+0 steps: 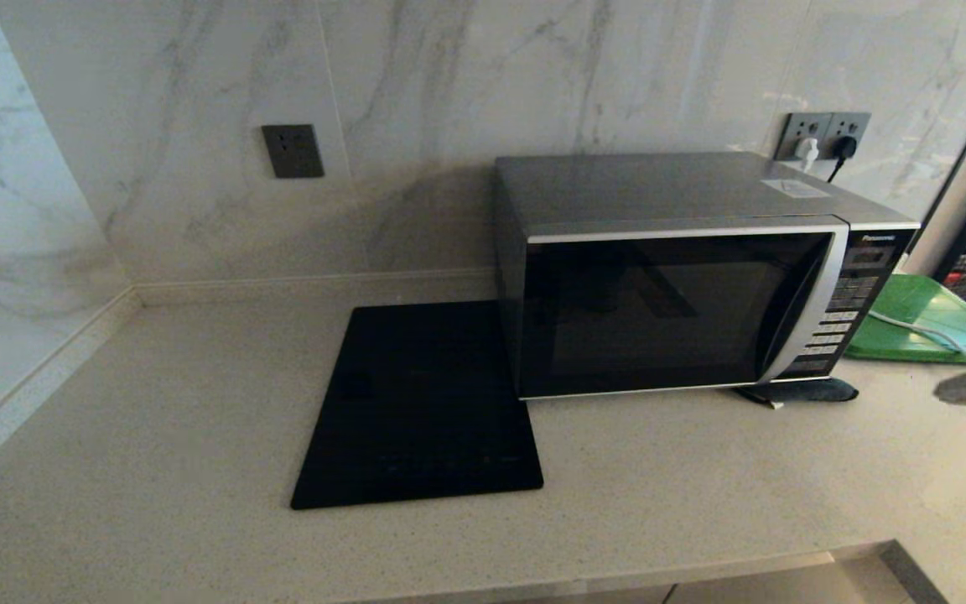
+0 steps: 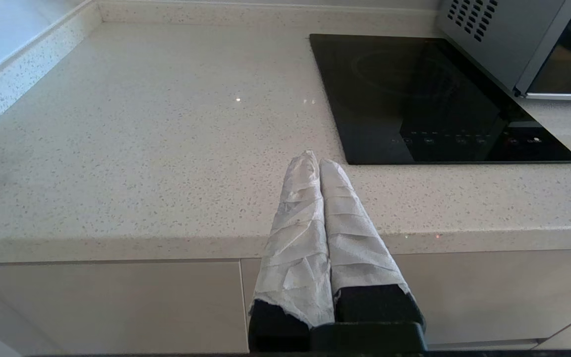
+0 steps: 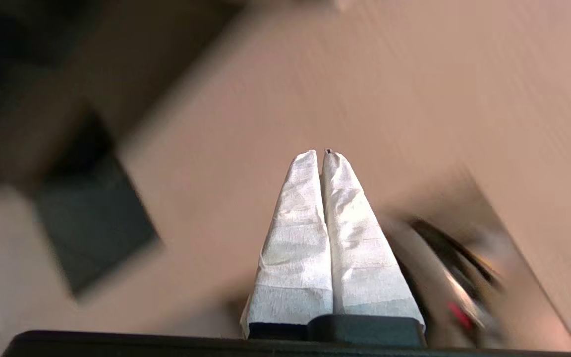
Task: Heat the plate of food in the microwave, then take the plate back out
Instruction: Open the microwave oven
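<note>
A: Microwave (image 1: 684, 277), the landmark: silver-grey box on the speckled worktop (image 1: 156, 470), dark glass door closed, curved handle and black button panel on its right side. Contents?

B: Cannot tell; the glass shows only dark reflections. No plate of food shows in any of the 3 views.

A: Left of the microwave?

B: Flat black cooktop (image 1: 420, 407), its edge touching the microwave's lower left corner. To the microwave's right, a green tray (image 1: 919, 323) with a white cable across it; whether anything else lies on the tray cannot be told. A dark pad (image 1: 797, 391) lies under the microwave's front right corner. Behind the microwave, 2 wall sockets (image 1: 823, 134) with plugs.

A: Claws?

B: Left claw (image 2: 319, 161): 2 white-wrapped fingers pressed together, clenched on nothing, above the worktop's front edge, well left of and nearer than the microwave. Right claw (image 3: 319, 154): fingers likewise clenched, empty; its own view is blurred, but the head view shows it to the right of the microwave.
</note>
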### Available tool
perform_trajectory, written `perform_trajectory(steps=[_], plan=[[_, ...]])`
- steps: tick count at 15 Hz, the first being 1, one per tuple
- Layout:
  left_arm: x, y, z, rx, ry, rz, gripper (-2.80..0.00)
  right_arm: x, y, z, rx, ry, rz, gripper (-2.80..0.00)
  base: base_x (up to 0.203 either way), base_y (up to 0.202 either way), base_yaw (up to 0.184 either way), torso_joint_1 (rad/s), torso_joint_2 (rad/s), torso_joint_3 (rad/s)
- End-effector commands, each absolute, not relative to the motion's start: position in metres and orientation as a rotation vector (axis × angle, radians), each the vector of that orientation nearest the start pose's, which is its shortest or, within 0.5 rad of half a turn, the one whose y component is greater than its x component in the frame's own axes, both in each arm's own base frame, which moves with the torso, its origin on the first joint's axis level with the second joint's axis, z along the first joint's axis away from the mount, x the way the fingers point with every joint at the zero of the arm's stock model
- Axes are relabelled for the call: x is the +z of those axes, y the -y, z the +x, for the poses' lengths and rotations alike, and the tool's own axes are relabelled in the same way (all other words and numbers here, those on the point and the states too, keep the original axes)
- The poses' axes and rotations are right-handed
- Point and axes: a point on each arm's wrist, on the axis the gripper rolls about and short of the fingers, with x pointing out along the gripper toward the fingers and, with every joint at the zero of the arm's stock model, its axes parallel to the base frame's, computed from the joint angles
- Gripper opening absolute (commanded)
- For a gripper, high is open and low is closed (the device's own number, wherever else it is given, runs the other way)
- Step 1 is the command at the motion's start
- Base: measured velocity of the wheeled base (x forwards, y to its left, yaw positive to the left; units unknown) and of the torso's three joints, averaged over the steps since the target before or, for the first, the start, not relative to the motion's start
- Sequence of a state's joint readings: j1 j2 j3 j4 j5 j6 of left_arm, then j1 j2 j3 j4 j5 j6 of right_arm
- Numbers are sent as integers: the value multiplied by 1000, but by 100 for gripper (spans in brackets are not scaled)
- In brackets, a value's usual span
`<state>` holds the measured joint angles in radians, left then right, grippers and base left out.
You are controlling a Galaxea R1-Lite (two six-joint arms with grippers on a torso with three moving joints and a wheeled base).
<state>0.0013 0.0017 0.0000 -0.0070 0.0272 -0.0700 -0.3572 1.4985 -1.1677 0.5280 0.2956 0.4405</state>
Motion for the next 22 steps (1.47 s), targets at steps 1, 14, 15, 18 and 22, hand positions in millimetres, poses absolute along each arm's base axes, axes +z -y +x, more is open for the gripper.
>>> perform_trajectory(steps=[1, 14, 15, 18, 22], plan=[[76, -1, -23, 29, 7, -71, -280, 265, 39, 139, -254, -721, 592, -280, 0, 0, 0, 0, 0, 0], [76, -1, -23, 29, 7, -71, -280, 228, 4, -94, -232, -229, 236, -280, 0, 0, 0, 0, 0, 0], [76, -1, -23, 29, 7, -71, -280, 221, 4, -102, -228, -199, 219, -280, 0, 0, 0, 0, 0, 0], [76, -1, -23, 29, 7, -71, -280, 197, 4, -119, -221, -138, 184, -280, 0, 0, 0, 0, 0, 0], [76, -1, -23, 30, 7, -71, -280, 161, 5, -128, -235, -138, 144, -280, 0, 0, 0, 0, 0, 0]])
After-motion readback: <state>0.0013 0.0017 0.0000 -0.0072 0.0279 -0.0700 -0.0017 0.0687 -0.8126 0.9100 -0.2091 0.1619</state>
